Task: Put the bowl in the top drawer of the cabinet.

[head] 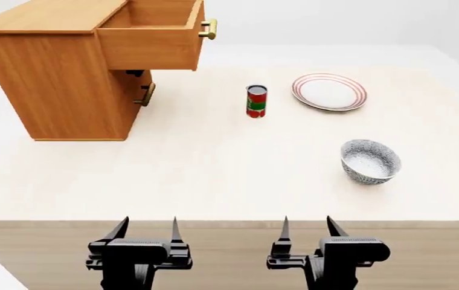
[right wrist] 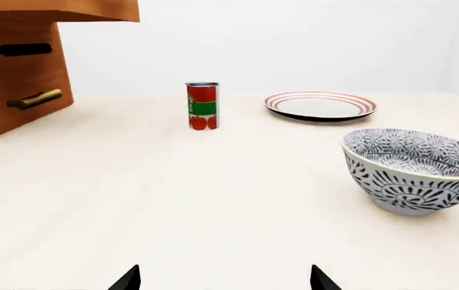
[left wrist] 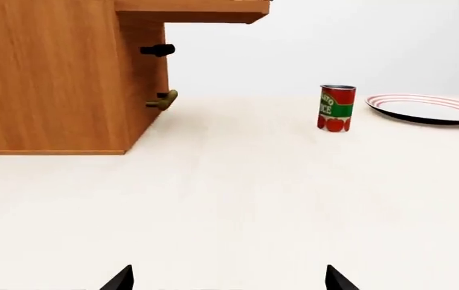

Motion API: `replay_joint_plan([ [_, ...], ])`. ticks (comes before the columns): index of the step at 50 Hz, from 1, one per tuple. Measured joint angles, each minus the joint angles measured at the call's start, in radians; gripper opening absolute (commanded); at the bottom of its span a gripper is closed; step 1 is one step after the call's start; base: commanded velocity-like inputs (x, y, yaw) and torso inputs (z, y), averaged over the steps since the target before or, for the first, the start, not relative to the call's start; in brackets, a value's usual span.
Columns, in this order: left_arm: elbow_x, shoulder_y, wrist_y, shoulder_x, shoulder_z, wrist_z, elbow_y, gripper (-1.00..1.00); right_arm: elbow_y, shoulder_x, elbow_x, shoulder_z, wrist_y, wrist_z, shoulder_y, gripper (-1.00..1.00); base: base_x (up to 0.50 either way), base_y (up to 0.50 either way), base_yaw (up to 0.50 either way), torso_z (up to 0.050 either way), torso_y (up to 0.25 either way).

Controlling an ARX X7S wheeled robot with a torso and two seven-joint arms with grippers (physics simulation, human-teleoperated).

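Observation:
The bowl (head: 369, 161) (right wrist: 417, 170), white inside and blue-grey patterned outside, stands upright on the pale table at the right. The wooden cabinet (head: 68, 84) (left wrist: 48, 72) stands at the far left, its top drawer (head: 150, 37) pulled out with a brass handle (head: 208, 28); the lower drawer's handle (head: 145, 95) sits below it. My left gripper (head: 147, 228) (left wrist: 229, 279) and right gripper (head: 307, 226) (right wrist: 224, 279) both hang open at the table's near edge, holding nothing. The bowl lies ahead and to the right of the right gripper.
A red tomato can (head: 256, 101) (right wrist: 203, 106) (left wrist: 336, 107) stands mid-table. A flat red-ringed white plate (head: 330, 92) (right wrist: 320, 106) (left wrist: 429, 109) lies behind the bowl. The table's front edge (head: 229, 224) runs just before the grippers.

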Motion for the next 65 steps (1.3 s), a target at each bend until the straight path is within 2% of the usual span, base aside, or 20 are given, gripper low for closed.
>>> replay_joint_plan([
  [28,-0.044,-0.007,-0.007,-0.036,0.041,-0.036,0.001,1.00,0.004,0.034,0.044,-0.041,-0.001,0.037,0.005,1.00,0.00,0.42,0.00,0.000,0.000],
  [42,-0.070,0.001,-0.071,-0.066,0.054,-0.051,0.101,1.00,-0.105,0.059,0.050,-0.055,0.087,0.074,0.000,1.00,0.00,0.01,0.00,0.000,0.000],
  [50,-0.139,0.015,-0.224,-0.104,0.023,-0.072,0.323,1.00,-0.313,0.089,0.085,-0.050,0.284,0.099,0.013,1.00,0.00,0.00,0.00,0.000,0.000],
  [56,-0.255,-0.025,-0.403,-0.143,-0.035,-0.094,0.522,1.00,-0.506,0.117,0.150,-0.023,0.512,0.114,0.087,1.00,0.00,0.00,0.00,0.000,0.000],
  [61,-0.428,-0.149,-0.594,-0.175,-0.119,-0.130,0.649,1.00,-0.687,0.138,0.260,0.052,0.800,0.120,0.229,1.00,0.00,0.00,0.00,0.000,0.000],
  [65,-0.572,-0.317,-0.738,-0.204,-0.180,-0.167,0.689,1.00,-0.775,0.184,0.460,0.155,1.049,0.198,0.420,1.00,0.15,0.00,0.00,0.000,0.000],
])
